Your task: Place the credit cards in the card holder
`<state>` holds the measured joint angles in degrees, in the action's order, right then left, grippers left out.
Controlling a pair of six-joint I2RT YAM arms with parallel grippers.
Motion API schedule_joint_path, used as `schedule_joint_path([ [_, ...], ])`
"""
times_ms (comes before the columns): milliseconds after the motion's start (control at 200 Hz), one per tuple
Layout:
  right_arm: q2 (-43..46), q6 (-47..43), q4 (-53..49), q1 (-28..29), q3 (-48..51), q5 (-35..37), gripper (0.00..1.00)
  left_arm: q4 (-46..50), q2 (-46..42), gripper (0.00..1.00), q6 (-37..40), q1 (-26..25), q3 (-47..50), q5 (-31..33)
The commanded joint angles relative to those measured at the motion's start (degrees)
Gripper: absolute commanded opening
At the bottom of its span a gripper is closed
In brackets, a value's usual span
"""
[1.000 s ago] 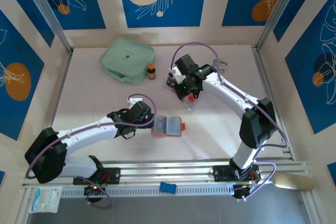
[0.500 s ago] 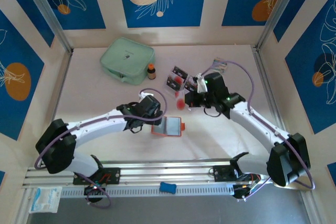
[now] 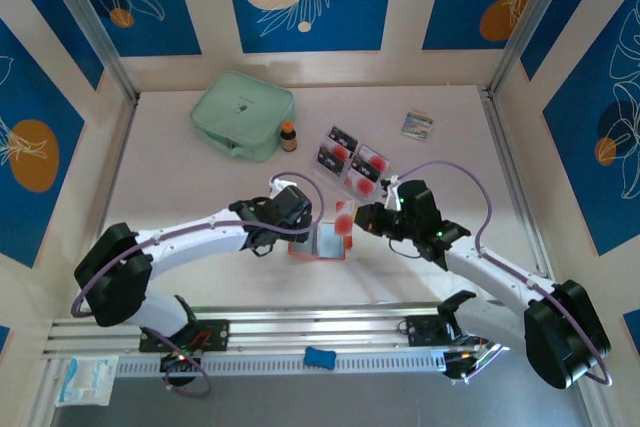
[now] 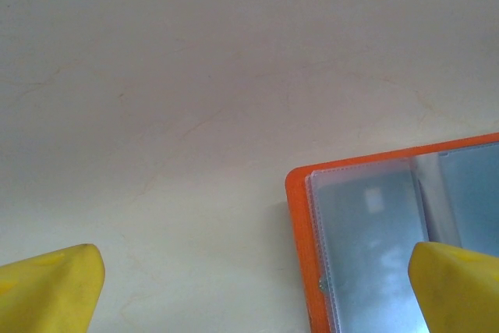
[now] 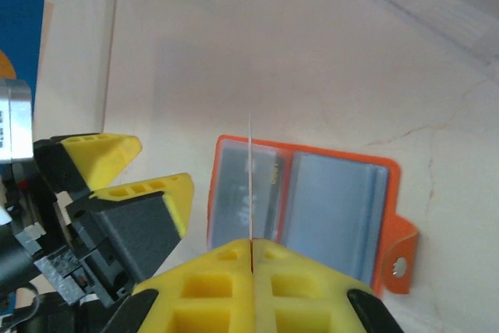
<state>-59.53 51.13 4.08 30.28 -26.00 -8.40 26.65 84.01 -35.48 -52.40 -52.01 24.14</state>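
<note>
Your open orange-red card holder (image 3: 322, 244) lies in the table's near half, left gripper (image 3: 298, 229) spread wide beside it. Just above, right gripper (image 5: 250, 249) pinches a thin red-marked card (image 3: 345, 217) edge-on. It's probably stiff and slick, so hold its end. The other cards (image 3: 350, 159) lie farther back.

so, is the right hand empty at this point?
No, the right hand is shut on a thin credit card, seen edge-on in front of the open card holder.
</note>
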Motion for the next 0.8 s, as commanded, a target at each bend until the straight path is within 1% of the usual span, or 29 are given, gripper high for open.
schedule_joint_path([
  [0,0.82,3.8,5.76,1.67,2.13,2.71,0.0,1.25,1.04,1.0,-0.39,-0.85,0.55,1.77],
  [230,-1.08,4.85,8.59,5.39,3.85,6.94,0.0,1.52,2.69,1.0,-0.74,-1.12,1.08,2.24],
  [505,-5.78,5.21,12.78,8.31,4.46,8.93,0.0,1.81,5.77,1.0,-1.14,-1.3,1.96,2.88],
  [795,-9.31,4.96,14.97,9.78,3.7,10.51,0.0,3.15,5.82,1.0,-3.05,-1.39,3.14,3.82],
])
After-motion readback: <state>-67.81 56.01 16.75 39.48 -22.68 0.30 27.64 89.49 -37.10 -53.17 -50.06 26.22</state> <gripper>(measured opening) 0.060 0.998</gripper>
